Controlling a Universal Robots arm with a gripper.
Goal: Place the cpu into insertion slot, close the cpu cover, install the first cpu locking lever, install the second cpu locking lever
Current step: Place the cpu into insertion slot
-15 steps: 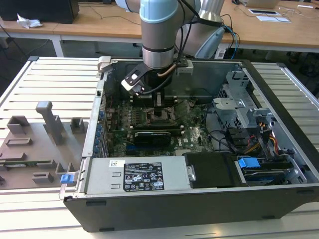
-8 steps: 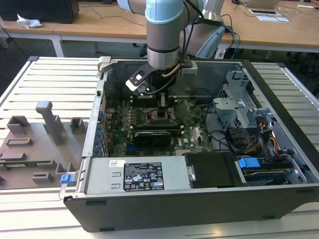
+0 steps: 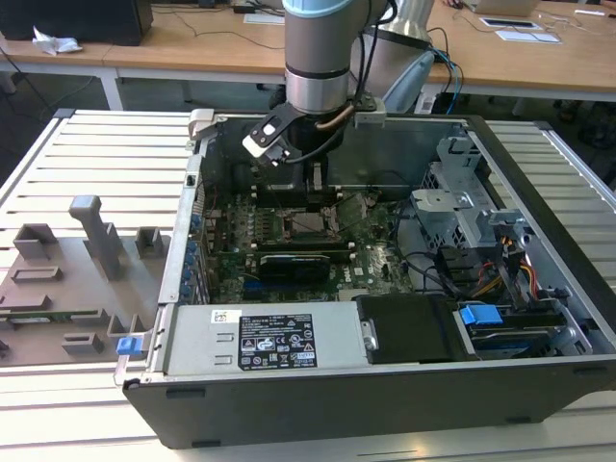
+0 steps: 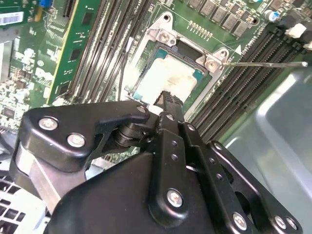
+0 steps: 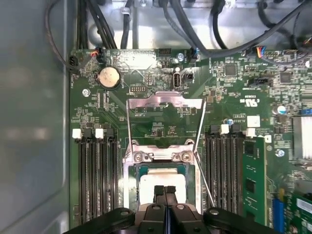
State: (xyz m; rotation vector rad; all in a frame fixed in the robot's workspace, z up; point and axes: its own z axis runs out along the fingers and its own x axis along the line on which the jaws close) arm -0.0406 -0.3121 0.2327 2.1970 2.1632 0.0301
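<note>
**Work surface.** A pale slatted table (image 3: 96, 164) carries an open computer case (image 3: 385, 409) lying on its side. On the table, on the exterior view's left, lies a grey fixture tray (image 3: 58, 289) with moulded holders. Wooden desks (image 3: 192, 43) stand behind. Inside the case, a grey power supply box (image 3: 260, 342) with a white label sits along the near wall, and the green motherboard (image 3: 375, 255) lies flat beyond it. The arm reaches straight down into the case over the board.

**Jaws.** The gripper (image 5: 164, 191) has its jaws closed, fingertips (image 5: 158, 191) pressed together with nothing gripped between them. In both wrist views the tips sit directly over the cpu (image 5: 161, 179), at the edge of its metal top; whether they touch it cannot be told.

**Task part.** The cpu is seated in the insertion slot (image 5: 132, 185), between two banks of memory slots (image 5: 97, 185).

**Orientation.** The cpu lies flat with the metal top facing up. It is square, so no long axis stands out. Its edges run parallel to the memory slot rows.

**Cover and lever.** The cpu cover (image 5: 165, 101) is open, swung back from its hinge away from the chip, with the board visible through its window. In the second wrist view a thin locking lever (image 4: 265, 63) is unlatched and projects from the socket corner across the memory slots.
</note>
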